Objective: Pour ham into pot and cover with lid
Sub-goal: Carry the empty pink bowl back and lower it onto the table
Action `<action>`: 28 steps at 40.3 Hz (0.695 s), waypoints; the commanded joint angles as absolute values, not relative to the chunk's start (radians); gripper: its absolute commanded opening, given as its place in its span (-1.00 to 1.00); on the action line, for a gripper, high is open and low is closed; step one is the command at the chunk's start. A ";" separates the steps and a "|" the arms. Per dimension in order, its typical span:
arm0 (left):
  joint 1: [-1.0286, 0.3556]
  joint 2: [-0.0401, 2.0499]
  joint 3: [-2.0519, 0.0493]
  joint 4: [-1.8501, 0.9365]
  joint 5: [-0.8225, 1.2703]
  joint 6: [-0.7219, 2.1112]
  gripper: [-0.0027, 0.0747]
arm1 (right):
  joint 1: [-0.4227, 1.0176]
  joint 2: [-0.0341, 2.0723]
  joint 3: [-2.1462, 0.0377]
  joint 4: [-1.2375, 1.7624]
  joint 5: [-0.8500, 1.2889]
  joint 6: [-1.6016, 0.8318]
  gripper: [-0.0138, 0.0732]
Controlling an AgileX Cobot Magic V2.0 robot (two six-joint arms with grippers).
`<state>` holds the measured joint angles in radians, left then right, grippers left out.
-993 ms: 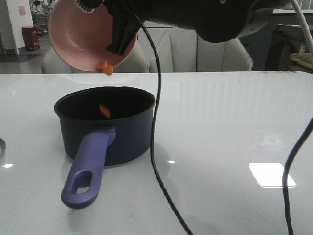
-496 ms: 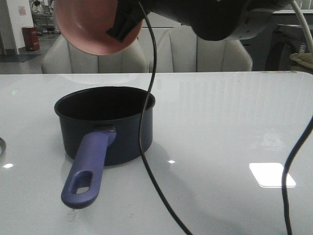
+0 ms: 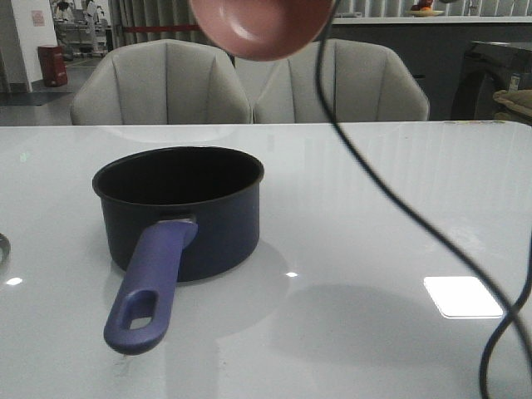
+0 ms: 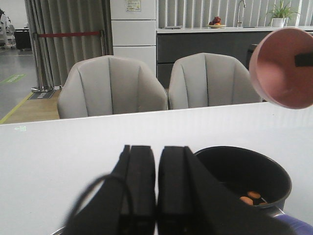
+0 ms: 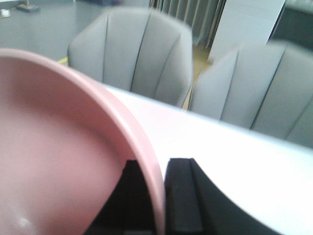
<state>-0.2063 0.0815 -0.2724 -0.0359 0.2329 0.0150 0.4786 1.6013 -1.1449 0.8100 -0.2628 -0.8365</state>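
The pouring step looks finished, judging by where things lie; the ham [image 4: 250, 197] sits as a few orange-pink chunks on the black floor of the pot [image 3: 179, 208], seen from the left wrist view, and the pink bowl [image 3: 262, 27] shows no pieces inside it in any view. The right gripper [image 5: 159, 196] has its fingers clamped on the bowl's rim, one inside and one outside, holding it high above and behind the pot, tilted with its opening turned sideways. The left gripper [image 4: 156, 191] hovers low near the pot with its fingers pressed together and nothing between them. The pot stands upright on the white tabletop [image 3: 391, 216], its purple-blue handle [image 3: 150, 283] pointing toward the camera in the front view; its mouth is uncovered. The lid is not clearly visible in any view, so its place cannot be told. The next move probably calls for setting the bowl down away from the pot, then finding the lid, gripping its knob and lowering it level onto the pot's rim.
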 commanded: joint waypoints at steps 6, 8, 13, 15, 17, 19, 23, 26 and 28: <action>-0.211 0.092 -0.299 -0.038 0.155 0.013 -0.64 | 0.226 1.453 -1.183 0.920 0.199 -0.829 -0.37; -0.211 0.092 -0.299 -0.038 0.155 0.013 -0.64 | 0.176 1.446 -1.183 0.920 0.284 -0.828 -0.37; -0.211 0.092 -0.299 -0.038 0.155 0.013 -0.64 | 0.043 1.445 -1.183 0.899 0.507 -0.828 -0.37; -0.211 0.092 -0.299 -0.038 0.155 0.013 -0.64 | 0.002 1.446 -1.183 0.873 0.569 -0.819 -0.37; -0.211 0.092 -0.299 -0.038 0.155 0.013 -0.64 | -0.028 1.446 -1.183 0.839 0.609 -0.802 -0.37; -0.211 0.092 -0.299 -0.038 0.155 0.013 -0.64 | -0.050 1.446 -1.183 0.774 0.631 -0.773 -0.37; -0.211 0.092 -0.299 -0.038 0.155 0.013 -0.64 | -0.061 1.446 -1.183 0.596 0.641 -0.665 -0.37; -0.211 0.092 -0.299 -0.038 0.155 0.013 -0.64 | -0.061 1.448 -1.183 0.468 0.648 -0.546 -0.37; -0.211 0.092 -0.299 -0.038 0.153 0.013 -0.64 | -0.061 1.458 -1.183 0.396 0.661 -0.456 -0.37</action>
